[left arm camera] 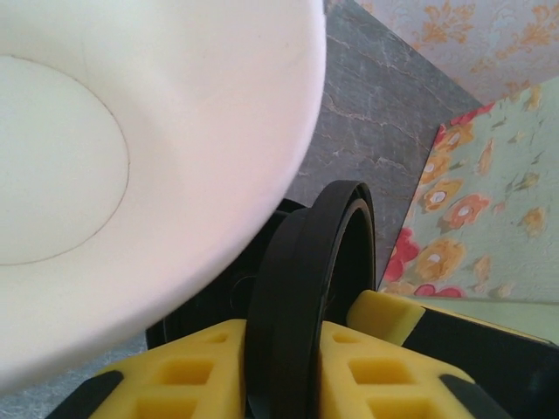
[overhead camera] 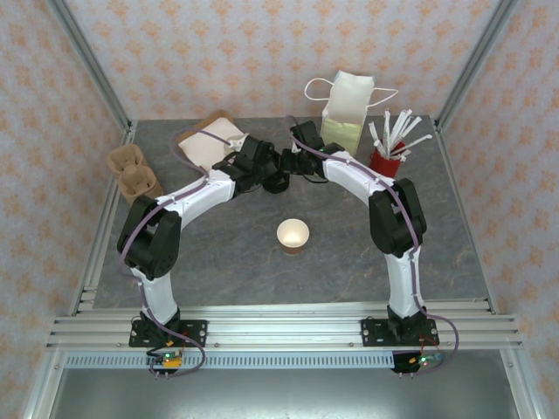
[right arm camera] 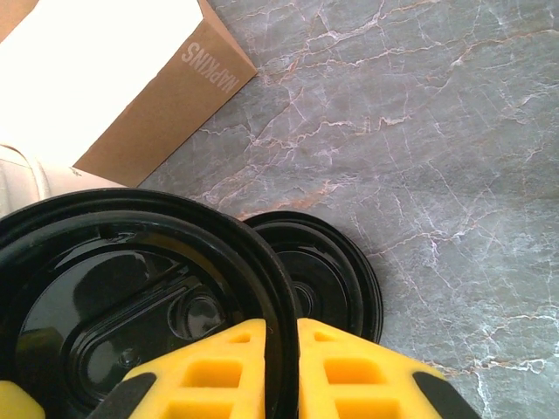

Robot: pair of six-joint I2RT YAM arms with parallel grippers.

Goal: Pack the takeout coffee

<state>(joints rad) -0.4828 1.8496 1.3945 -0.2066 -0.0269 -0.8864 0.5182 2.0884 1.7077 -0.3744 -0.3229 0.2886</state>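
Marble table (overhead camera: 218, 262) | left gripper (left arm camera: 284, 349) pinches black lid (left arm camera: 306, 262) | right gripper (right arm camera: 281, 349) clamps its rim

The counter (right arm camera: 419, 131) looks like matt grey veined stone. The black lid (right arm camera: 131, 297) is glossy plastic, the napkin box (right arm camera: 175, 96) plain brown cardboard. Fingers (right arm camera: 341, 375) of the right tool (right arm camera: 281, 327) are matt yellow plastic; the cup (overhead camera: 293, 234) is smooth cream paper.

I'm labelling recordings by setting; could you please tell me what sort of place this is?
Probably a mock takeout coffee counter in a robot test cell: white paper bag with handles, red cup of white straws, brown cardboard napkin box.
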